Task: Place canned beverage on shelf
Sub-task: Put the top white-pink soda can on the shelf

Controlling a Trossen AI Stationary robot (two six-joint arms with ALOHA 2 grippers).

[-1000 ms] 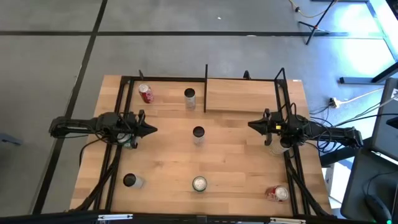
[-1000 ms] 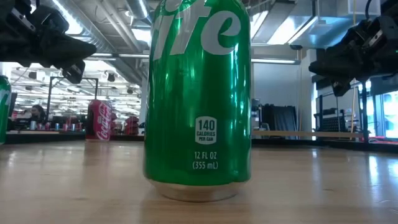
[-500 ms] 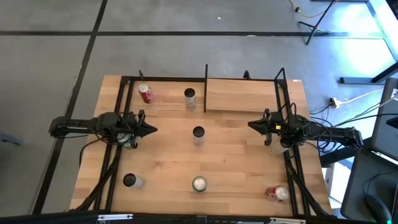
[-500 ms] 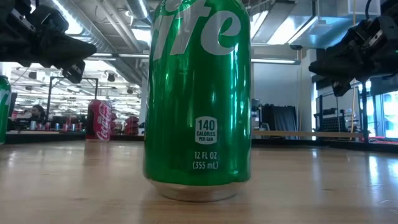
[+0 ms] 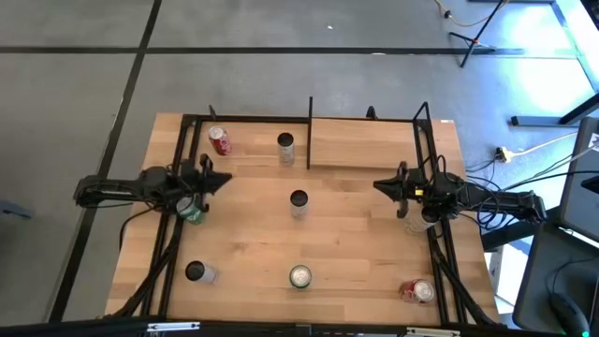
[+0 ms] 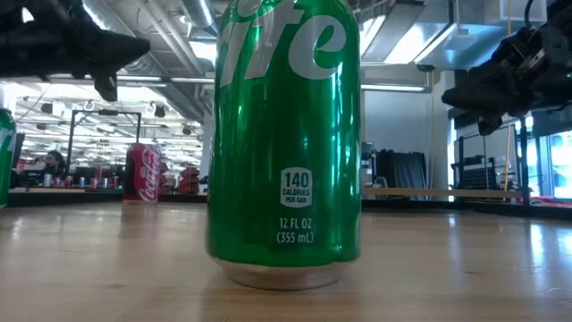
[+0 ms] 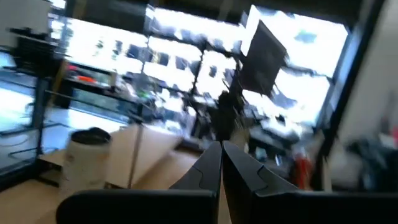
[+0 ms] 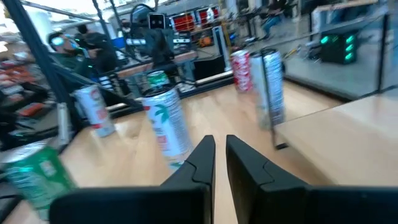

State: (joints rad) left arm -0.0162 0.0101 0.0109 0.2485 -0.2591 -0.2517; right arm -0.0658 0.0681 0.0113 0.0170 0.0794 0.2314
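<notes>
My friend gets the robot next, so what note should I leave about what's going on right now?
Left gripper: shut, empty, above the table's left side near a green can.
Right gripper: fingers nearly together, holding nothing, waiting on the right side.
Shelf: at the far right of the table, with no can on its board.
Cans: eight stand or lie around the table, including a red can at the far left and a green soda can by the low camera.
Done: nothing yet.
Left: grab a can and put it on the shelf.

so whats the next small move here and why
Probably the left gripper should open and drop toward a can, perhaps the red can nearby. Its fingers look shut and empty, the shelf holds no can, and the right gripper hovers empty.
</notes>
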